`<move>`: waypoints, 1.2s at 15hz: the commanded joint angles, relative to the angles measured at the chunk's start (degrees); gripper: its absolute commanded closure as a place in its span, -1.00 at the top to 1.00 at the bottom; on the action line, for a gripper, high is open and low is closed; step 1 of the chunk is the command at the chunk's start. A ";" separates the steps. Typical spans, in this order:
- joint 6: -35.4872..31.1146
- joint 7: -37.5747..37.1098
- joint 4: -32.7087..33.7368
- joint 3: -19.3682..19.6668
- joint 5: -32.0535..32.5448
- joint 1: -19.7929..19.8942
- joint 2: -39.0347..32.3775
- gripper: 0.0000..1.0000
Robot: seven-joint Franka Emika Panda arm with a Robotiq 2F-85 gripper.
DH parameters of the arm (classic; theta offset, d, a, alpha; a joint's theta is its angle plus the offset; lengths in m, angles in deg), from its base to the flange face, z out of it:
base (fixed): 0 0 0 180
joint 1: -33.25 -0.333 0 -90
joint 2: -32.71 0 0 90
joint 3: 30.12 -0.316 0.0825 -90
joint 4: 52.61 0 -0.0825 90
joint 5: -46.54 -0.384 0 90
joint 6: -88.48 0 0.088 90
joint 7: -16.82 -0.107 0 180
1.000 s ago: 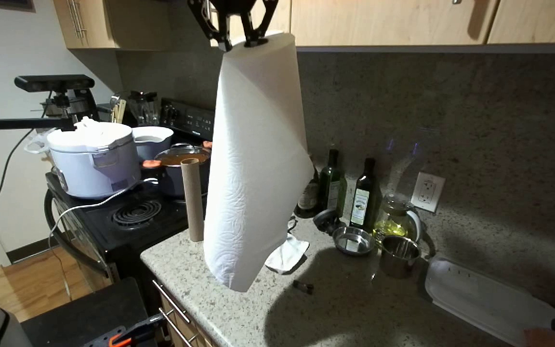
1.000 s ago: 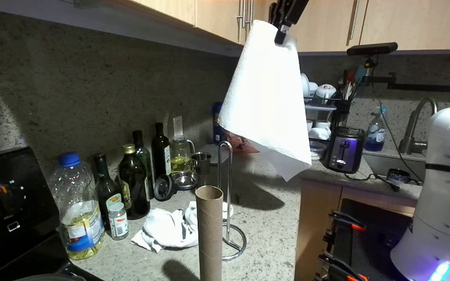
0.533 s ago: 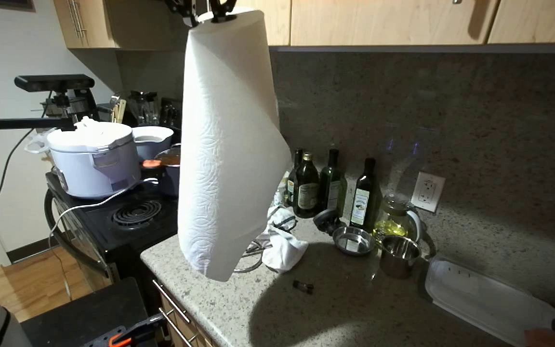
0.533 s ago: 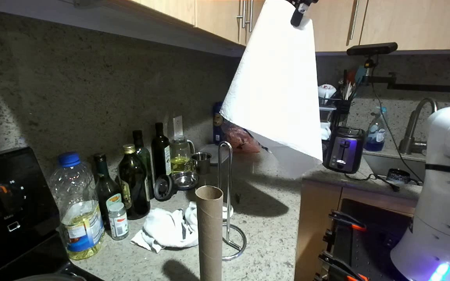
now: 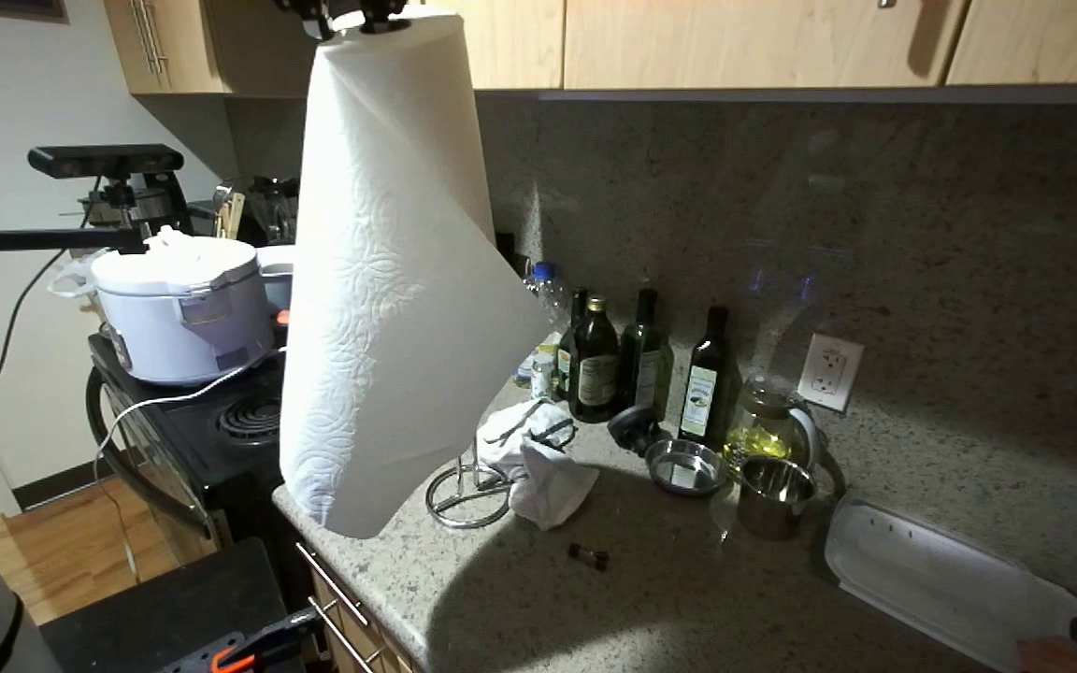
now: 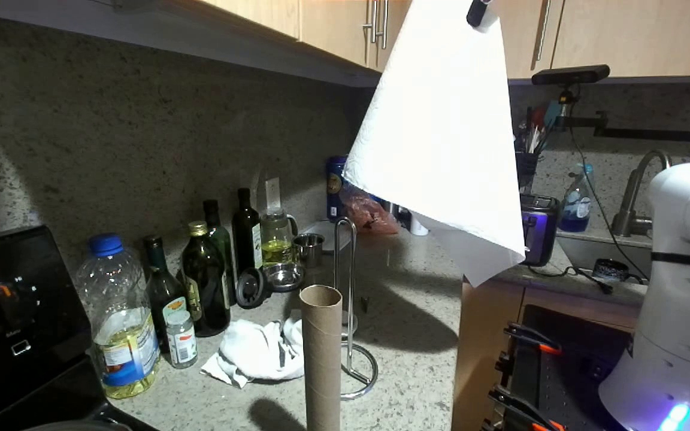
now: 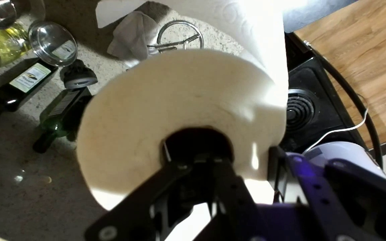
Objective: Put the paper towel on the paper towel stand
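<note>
Paper towel [image 5: 389, 290] higher, nearer robot [image 6: 671, 299]

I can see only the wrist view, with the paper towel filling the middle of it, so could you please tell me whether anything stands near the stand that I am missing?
Observer: Yes, in an exterior view a bare cardboard tube rises upright in front of the stand, hiding part of its base.
Operator: Thank you; is the paper towel touching the stand?
Observer: No, in an exterior view a gap shows between them.
Operator: Is anything else hidden from me, please?
Observer: Yes, a clear bottle with a blue cap, visible in both exterior views.
</note>
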 commanded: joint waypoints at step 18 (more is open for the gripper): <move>2.33 5.21 7.92 -3.29 -2.46 -0.39 -14.15 -0.85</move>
